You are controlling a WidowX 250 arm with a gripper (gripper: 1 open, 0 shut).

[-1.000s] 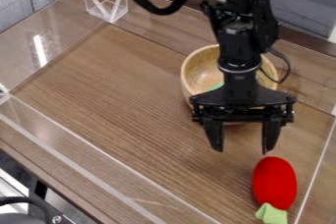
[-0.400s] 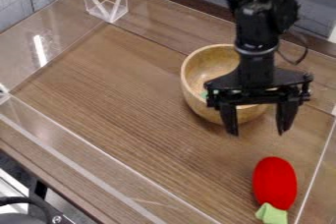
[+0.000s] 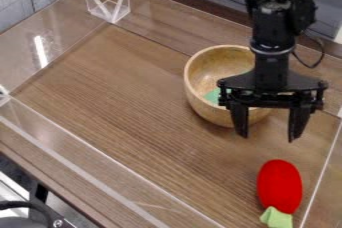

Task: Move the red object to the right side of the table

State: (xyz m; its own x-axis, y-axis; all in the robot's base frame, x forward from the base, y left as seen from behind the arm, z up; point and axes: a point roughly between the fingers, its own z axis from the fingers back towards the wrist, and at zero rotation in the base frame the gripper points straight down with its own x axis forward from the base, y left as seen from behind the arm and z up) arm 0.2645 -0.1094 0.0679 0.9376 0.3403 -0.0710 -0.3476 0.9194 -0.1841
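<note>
The red object [image 3: 279, 185], a small rounded toy fruit with a light-green stem at its near end, lies on the wood-grain table [image 3: 120, 102] near the front right corner. My black gripper [image 3: 271, 127] hangs above the table behind the fruit and just right of the wooden bowl, pointing down. Its two fingers stand wide apart with nothing between them. It is clear of the fruit, a short way further back.
A wooden bowl [image 3: 214, 75] with something green inside stands right of centre, partly behind the gripper. Clear acrylic walls [image 3: 54, 142] edge the table, and a clear bracket [image 3: 107, 5] sits at the back left.
The gripper, open throughout, has moved to the right and slightly back and up, away from the spot just behind the fruit. The fruit has not moved.
</note>
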